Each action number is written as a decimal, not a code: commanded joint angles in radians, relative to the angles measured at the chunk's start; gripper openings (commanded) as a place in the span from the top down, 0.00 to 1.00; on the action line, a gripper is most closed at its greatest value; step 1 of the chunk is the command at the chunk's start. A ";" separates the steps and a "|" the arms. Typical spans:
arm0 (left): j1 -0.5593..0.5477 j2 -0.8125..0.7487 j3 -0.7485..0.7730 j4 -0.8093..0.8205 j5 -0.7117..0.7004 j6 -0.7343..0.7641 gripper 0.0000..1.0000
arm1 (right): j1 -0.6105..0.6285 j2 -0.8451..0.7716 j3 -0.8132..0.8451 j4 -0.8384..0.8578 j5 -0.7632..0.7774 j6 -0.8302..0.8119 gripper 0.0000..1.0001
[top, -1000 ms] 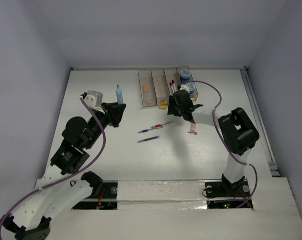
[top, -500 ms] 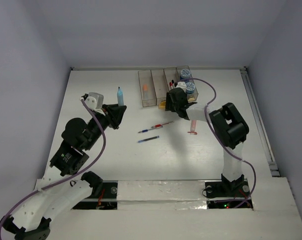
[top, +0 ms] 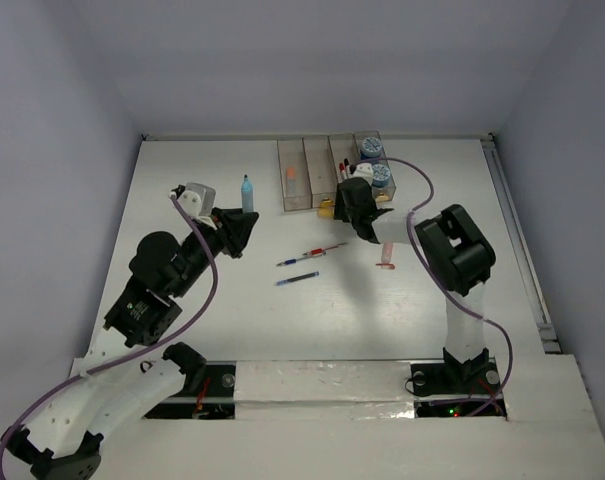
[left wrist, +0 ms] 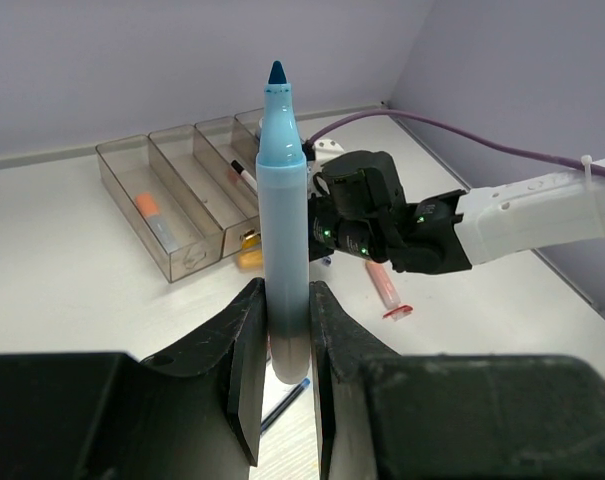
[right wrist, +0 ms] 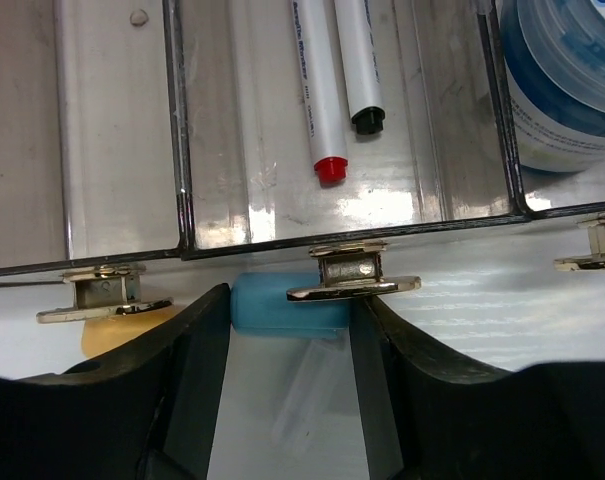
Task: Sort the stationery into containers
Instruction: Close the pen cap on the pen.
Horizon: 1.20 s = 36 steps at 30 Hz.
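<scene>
The left gripper clamps an upright blue marker, and thin pens lie loose mid-table. Beyond, the right gripper brackets a stubby blue stick at the containers' near wall; whether it grips is unclear. Two white markers lie inside.

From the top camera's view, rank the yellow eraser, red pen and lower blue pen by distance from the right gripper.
1. yellow eraser, right beside the right gripper.
2. red pen, mid-table.
3. lower blue pen, nearer the arm bases.
</scene>
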<state>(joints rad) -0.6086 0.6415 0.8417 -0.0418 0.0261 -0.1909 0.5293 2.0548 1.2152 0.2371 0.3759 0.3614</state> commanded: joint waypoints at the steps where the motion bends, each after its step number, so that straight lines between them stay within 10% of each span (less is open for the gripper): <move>1: 0.001 0.006 -0.004 0.056 0.017 0.013 1.00 | -0.003 -0.011 -0.040 0.105 0.014 0.001 0.52; 18: 0.020 0.020 -0.007 0.056 0.025 0.008 1.00 | 0.112 -0.292 -0.197 0.146 0.014 -0.045 0.63; 36: 0.041 0.004 -0.009 0.054 0.015 0.007 1.00 | 0.339 0.021 0.142 -0.042 -0.002 0.295 0.62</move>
<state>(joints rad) -0.5732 0.6582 0.8417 -0.0422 0.0414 -0.1909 0.8768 2.0594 1.3361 0.2062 0.3229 0.5800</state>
